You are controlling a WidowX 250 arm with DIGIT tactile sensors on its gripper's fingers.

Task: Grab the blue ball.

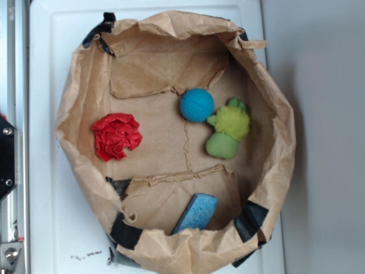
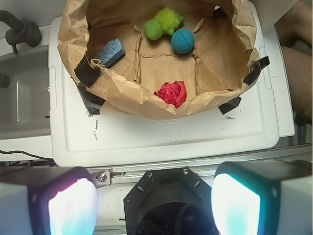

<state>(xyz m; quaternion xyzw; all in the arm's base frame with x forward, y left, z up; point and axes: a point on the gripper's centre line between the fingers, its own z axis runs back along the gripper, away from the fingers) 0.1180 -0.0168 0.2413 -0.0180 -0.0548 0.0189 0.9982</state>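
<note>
The blue ball [image 1: 197, 105] is a small teal-blue ribbed ball on the floor of a brown paper bag nest [image 1: 80, 114], touching the fuzzy green plush toy [image 1: 228, 131] on its right. In the wrist view the ball [image 2: 183, 40] lies far from me, at the back of the bag [image 2: 122, 95]. My gripper [image 2: 154, 203] is open and empty, held back over the robot's black base, well outside the bag. Its two fingers [image 2: 73, 205] stand wide apart. The gripper is out of the exterior view.
A crumpled red paper wad [image 1: 117, 136] lies left in the bag and shows in the wrist view [image 2: 172, 93]. A flat blue sponge [image 1: 195, 213] leans on the bag's near wall. The bag sits on a white tray [image 1: 45, 85]. A metal rail [image 1: 12, 68] runs along the left.
</note>
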